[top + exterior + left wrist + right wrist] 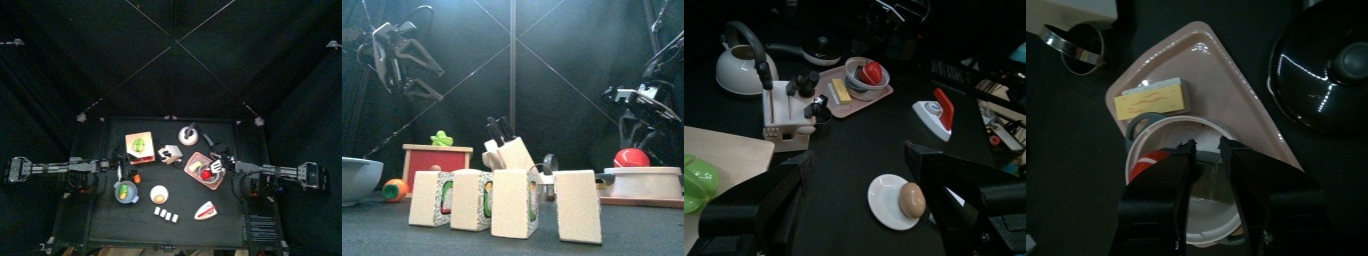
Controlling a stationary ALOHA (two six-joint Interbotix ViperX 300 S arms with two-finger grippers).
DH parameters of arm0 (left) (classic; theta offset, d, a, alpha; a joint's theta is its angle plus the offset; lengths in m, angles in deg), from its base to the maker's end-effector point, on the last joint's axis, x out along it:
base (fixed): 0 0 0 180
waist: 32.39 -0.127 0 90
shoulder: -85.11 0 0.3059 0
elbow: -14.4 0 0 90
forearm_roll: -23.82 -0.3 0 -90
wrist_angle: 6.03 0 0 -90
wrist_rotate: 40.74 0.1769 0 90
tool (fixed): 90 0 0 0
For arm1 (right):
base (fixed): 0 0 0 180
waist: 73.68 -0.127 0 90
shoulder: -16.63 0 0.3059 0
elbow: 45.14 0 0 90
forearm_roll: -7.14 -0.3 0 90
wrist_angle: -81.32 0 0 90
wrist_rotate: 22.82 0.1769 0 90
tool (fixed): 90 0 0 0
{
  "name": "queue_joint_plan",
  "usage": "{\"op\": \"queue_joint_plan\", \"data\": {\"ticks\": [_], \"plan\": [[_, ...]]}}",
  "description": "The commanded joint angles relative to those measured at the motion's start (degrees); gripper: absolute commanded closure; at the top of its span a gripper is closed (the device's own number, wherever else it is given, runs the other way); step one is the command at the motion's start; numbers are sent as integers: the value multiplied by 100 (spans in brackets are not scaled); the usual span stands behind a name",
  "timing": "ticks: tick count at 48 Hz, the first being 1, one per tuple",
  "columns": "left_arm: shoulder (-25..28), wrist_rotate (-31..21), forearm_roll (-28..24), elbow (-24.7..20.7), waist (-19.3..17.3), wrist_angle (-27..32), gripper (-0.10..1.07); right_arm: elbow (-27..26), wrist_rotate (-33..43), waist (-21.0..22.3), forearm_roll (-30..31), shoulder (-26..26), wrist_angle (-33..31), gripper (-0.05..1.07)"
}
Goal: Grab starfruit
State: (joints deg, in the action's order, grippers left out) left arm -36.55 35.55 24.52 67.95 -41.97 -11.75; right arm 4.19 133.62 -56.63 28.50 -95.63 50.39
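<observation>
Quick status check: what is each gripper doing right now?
Left gripper: open, holding nothing.
Right gripper: open, narrow gap, holding nothing, above the white bowl.

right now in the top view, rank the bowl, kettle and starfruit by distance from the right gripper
1. Bowl, on the tray, directly under the right gripper.
2. Kettle, farther back, near the middle.
3. Starfruit, on the board to the left.
</observation>
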Motion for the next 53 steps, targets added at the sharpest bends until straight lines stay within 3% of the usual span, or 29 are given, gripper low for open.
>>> {"op": "queue_joint_plan", "data": {"ticks": [1, 8, 15, 34, 44, 53], "plan": [[0, 9, 0, -105, -26, -44, -5, -149, 0, 18, 26, -79, 211, 34], [18, -18, 62, -202, -105, 105, -5, -149, -9, 9, 26, -193, 431, 34], [105, -18, 352, -475, -448, 642, -5, -158, -35, 9, 158, -229, 624, 34], [650, -35, -114, -1380, -1767, 2373, -5, -158, -35, -97, 650, -237, 1468, 34], [826, -299, -396, -2101, -1846, 4245, -5, -62, 0, -132, 1160, -176, 2232, 34], [853, -1397, -1230, -2443, -1521, 5106, -5, 167, -9, -149, 1230, -53, 2698, 34]]}}
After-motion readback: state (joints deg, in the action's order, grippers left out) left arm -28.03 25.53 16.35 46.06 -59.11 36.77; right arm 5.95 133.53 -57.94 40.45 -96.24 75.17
